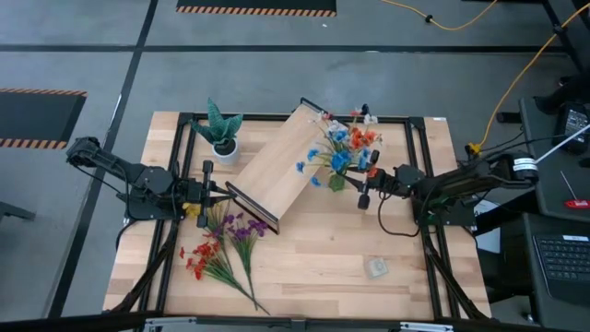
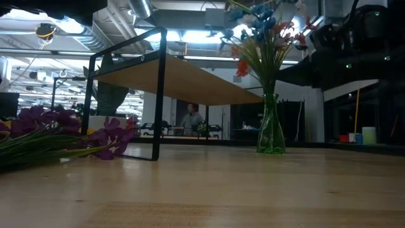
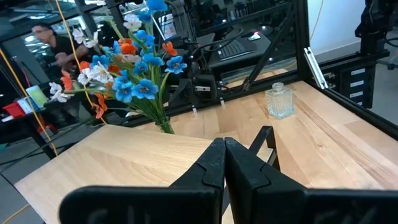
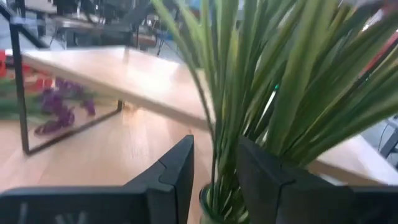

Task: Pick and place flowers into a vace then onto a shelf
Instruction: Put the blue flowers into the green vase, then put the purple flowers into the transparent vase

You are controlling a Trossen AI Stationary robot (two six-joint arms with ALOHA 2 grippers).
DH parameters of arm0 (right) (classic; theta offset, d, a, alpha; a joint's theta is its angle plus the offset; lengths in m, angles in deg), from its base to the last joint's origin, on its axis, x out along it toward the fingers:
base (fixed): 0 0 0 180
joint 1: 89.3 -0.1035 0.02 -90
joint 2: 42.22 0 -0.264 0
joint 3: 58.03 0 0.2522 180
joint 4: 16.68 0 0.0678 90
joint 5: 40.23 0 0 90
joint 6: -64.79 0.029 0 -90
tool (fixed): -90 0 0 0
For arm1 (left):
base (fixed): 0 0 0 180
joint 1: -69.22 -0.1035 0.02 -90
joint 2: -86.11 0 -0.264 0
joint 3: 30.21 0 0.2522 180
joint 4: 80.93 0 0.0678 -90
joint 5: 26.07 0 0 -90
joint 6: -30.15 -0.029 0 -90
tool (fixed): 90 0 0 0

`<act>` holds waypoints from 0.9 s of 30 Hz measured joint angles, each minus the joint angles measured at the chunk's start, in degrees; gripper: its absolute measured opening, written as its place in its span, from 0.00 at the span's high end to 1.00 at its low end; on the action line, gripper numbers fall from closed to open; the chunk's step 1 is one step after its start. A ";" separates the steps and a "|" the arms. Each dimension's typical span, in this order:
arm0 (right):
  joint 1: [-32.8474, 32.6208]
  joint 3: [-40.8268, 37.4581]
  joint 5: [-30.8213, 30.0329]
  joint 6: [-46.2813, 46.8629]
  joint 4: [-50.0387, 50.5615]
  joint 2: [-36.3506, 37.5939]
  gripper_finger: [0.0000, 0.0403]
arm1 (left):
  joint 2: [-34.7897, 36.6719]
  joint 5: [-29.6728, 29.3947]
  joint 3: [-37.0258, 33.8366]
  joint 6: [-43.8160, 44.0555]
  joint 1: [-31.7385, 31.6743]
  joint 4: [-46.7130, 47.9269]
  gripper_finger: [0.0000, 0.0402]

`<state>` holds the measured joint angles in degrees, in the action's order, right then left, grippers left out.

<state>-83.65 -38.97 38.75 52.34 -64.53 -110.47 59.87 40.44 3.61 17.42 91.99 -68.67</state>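
Observation:
The green vase (image 1: 336,182) (image 2: 271,130) stands upright on the table by the shelf's right side and holds a bunch of blue, orange and white flowers (image 1: 346,143) (image 2: 262,31) (image 3: 134,68). The light-wood shelf (image 1: 281,161) (image 2: 177,79) lies diagonally across the table's middle on its black legs. More red and purple flowers (image 1: 221,244) (image 2: 57,136) lie flat near the front left. My right gripper (image 1: 367,187) (image 4: 214,149) is open just right of the vase, its fingers framing the stems above the vase mouth (image 4: 208,202). My left gripper (image 1: 221,189) (image 3: 224,149) is shut at the shelf's near-left end. My left gripper's shut fingers point level from the table's left at the shelf's near-left short end (image 3: 155,168). I cannot tell whether they touch it.
A spiky green plant in a white pot (image 1: 221,136) stands by the shelf's far-left side. A small clear glass bottle (image 1: 376,267) (image 3: 280,99) sits at the front right. Black frame rails (image 1: 419,184) run along the table's edges. A person (image 2: 190,117) shows in the room behind.

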 joint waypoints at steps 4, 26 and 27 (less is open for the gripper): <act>0.00 0.00 -0.08 0.09 3.21 2.42 0.71 | 0.00 0.00 0.00 0.00 0.02 0.00 0.99; -1.31 0.00 -0.04 3.23 21.44 14.69 0.71 | 0.00 0.01 0.00 0.09 0.01 0.00 0.99; -1.62 0.00 -0.03 3.22 22.05 15.26 0.71 | 0.00 0.01 0.00 0.11 0.02 0.00 0.99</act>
<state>-85.27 -38.97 38.72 55.56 -42.48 -95.22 59.87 40.45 3.61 17.52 92.01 -68.67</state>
